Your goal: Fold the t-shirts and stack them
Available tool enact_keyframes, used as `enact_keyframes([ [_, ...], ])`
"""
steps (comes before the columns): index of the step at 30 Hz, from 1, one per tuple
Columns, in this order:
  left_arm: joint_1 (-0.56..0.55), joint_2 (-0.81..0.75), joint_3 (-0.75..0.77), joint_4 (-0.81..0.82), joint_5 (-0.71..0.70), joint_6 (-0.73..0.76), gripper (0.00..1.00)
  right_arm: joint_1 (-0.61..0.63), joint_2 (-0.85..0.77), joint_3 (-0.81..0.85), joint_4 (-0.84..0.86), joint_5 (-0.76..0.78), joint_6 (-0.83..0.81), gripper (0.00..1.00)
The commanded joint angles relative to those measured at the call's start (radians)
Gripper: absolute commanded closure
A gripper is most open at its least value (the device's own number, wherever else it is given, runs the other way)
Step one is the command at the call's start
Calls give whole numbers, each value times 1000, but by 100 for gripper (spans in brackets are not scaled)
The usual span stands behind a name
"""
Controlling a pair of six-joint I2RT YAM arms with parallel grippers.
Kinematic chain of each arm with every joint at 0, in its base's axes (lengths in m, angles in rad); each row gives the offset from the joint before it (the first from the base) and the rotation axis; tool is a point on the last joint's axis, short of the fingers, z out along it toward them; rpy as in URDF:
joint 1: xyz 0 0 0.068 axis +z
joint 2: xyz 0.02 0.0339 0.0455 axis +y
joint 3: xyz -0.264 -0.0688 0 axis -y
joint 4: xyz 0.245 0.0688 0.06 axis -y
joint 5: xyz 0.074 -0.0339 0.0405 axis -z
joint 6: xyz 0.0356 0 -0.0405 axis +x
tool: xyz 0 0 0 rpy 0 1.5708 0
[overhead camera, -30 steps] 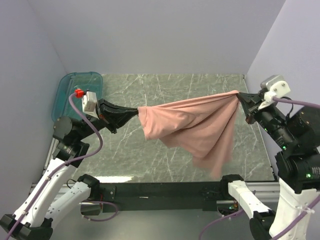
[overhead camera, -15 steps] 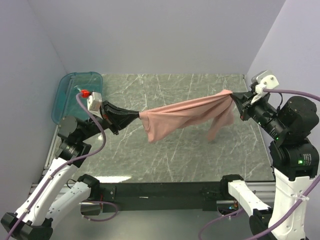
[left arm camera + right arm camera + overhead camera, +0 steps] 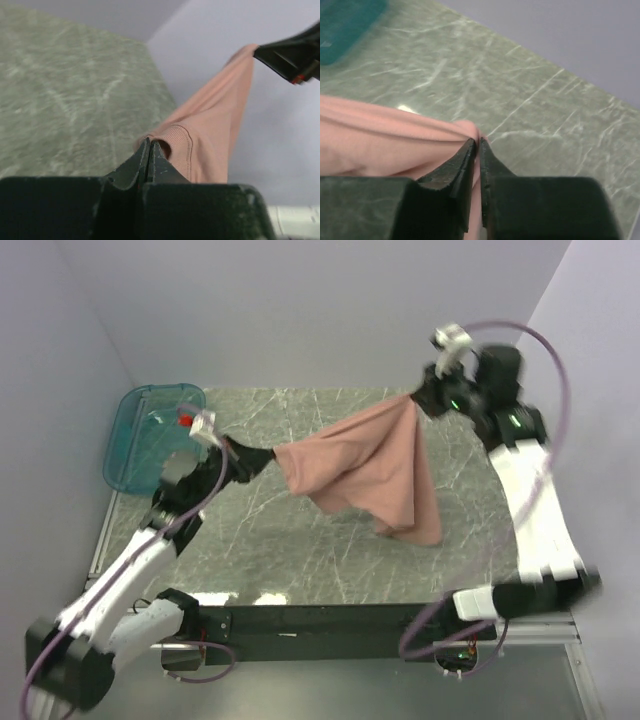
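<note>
The left gripper [image 3: 268,453] pinches a ribbed edge, the right gripper [image 3: 418,400] nips the pink t-shirt [image 3: 370,465] high; it hangs over the table [image 3: 300,540]; spreading step, I'd say; next, lower it flat.

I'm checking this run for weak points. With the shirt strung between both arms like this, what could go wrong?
1. The right gripper pinches only a thin edge of the t-shirt at its very tips; a tug could pull it free.
2. The left gripper likewise holds just a small bit by a stitched edge.
3. The cloth hangs bunched, its low end by the table, so laying it down may leave creases.
</note>
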Motion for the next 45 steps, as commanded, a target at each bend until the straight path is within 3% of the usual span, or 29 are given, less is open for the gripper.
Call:
enact_keyframes([
  [1,65,271,108,-87,-206,-176,100,36,265,163,123,220,51,83],
  [2,107,327,136,-96,-197,-204,95,31,396,297,52,249,63,70],
  [3,130,381,166,-135,-195,-218,73,27,444,344,29,269,86,63],
  [4,150,471,221,-150,-180,-213,58,21,475,368,15,294,89,45],
  [6,184,525,272,-203,-204,-180,30,-5,454,289,39,276,74,34],
  [9,184,530,323,-277,-272,-45,17,-37,296,24,116,129,1,21],
  [10,184,501,313,-286,-272,-17,17,-53,257,-39,110,63,-41,20],
  [11,184,486,302,-285,-244,39,17,-53,191,-150,54,-98,-96,19],
  [13,183,455,270,-289,-179,90,19,-42,140,-257,-23,-216,-267,20],
  [16,139,446,224,-332,-56,167,29,-31,49,-474,-13,-269,-316,21],
  [20,-53,482,210,-413,-118,230,33,-33,-31,-659,93,-224,-222,21],
  [25,-181,563,188,-415,-313,180,38,-15,30,-668,66,-179,-165,30],
  [31,-291,707,226,-429,-532,130,36,28,75,-677,92,-123,-130,30],
  [42,-362,967,407,-430,-595,162,45,77,113,-679,35,-184,-185,30],
  [43,-362,985,415,-435,-605,162,47,94,123,-679,35,-153,-182,30],
  [45,-362,1001,432,-443,-626,162,61,136,149,-684,46,-110,-167,30],
])
